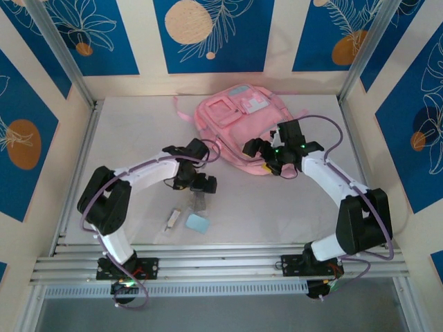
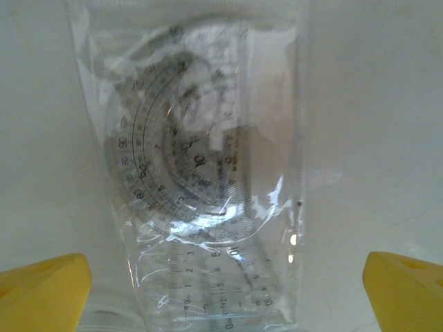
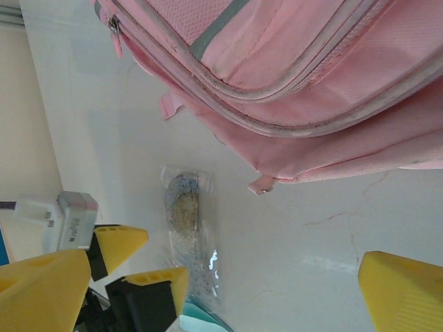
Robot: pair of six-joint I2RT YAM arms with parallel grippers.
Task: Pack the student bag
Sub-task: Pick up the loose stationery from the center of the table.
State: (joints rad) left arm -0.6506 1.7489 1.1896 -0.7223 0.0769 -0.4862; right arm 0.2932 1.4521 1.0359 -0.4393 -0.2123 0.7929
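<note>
Now, the student bag (image 1: 235,124) lies flat toward the far middle of the desk (image 1: 291,207). It's soft pink fabric, so I judge it light, floppy and ready to sag. The firmer piped seam, the zip edge or a strap looks like the best hold. At its near edge hovers the right hand (image 3: 223,294), fingers spread wide, pinching nothing. Over on the other side the left hand (image 2: 225,297) is spread just as wide above a clear sleeve of protractor and rulers (image 2: 208,173), thin and slick-looking, not gripped. The overhead view gives the whole bag with its front pockets. The right wrist view adds grey-blue trim and a zip pull (image 3: 113,28) close up. The left wrist view reads the protractor's scale.
</note>
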